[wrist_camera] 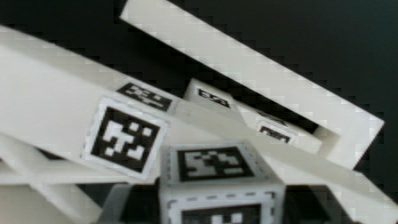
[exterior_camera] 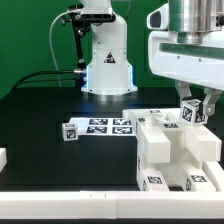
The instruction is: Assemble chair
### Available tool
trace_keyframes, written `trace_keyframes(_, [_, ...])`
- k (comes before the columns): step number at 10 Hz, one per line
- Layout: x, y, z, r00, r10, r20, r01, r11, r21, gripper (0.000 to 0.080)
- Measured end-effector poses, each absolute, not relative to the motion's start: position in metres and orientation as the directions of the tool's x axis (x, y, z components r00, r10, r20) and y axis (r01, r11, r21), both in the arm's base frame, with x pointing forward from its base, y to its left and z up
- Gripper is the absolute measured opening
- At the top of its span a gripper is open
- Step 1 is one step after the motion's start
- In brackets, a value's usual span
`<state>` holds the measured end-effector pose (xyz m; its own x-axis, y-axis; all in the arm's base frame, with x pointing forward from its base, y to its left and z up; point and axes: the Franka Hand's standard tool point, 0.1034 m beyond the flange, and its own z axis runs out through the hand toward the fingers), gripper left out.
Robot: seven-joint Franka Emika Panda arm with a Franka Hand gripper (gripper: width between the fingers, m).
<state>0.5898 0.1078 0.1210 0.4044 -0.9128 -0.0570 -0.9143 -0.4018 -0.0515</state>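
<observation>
1. Loose tagged block (exterior_camera: 70,131) is left on the tabletop (exterior_camera: 35,120) beside the marker board (exterior_camera: 108,125), likely for later.
2. Part-built chair (exterior_camera: 160,152) is set at the exterior view's right.
3. Tagged block (exterior_camera: 189,114) is clamped in half-closed jaws above it, likely for fitting.

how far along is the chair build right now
Done: several white parts look joined as a partial chair. In hand: the gripper seems to hold a small block above it. Left: seating that block, plus one loose piece beside the marker board.

No legible text, only patterned tags (wrist_camera: 121,133) on chair pieces (exterior_camera: 160,150)
</observation>
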Motion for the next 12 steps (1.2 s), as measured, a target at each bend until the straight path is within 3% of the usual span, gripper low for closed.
trace_keyframes(1, [0.5897,0.1087,0.1210,0.378,-0.924,-0.060,-0.925,-0.375,-0.050,0.0282])
trace_keyframes(2, [0.5897,0.1087,0.1210,0.390,-0.919,-0.059,-0.921,-0.387,-0.051,0.0380])
trace_keyframes(3, [0.5897,0.1087,0.1210,0.408,-0.911,-0.058,-0.913,-0.406,-0.052,0.0380])
trace_keyframes(4, [0.5897,0.1088,0.1210,0.441,-0.896,-0.056,-0.897,-0.438,-0.054,0.0558])
trace_keyframes(5, [0.5906,0.1087,0.1220,0.528,-0.848,-0.049,-0.849,-0.525,-0.058,0.0558])
trace_keyframes(6, [0.5911,0.1094,0.1225,0.670,-0.741,-0.034,-0.741,-0.668,-0.066,0.0631])
trace_keyframes(8, [0.5904,0.1125,0.1221,0.832,-0.554,-0.014,-0.554,-0.830,-0.072,0.0645])
trace_keyframes(12, [0.5907,0.1096,0.1218,0.951,-0.308,0.007,-0.307,-0.949,-0.069,0.0649])
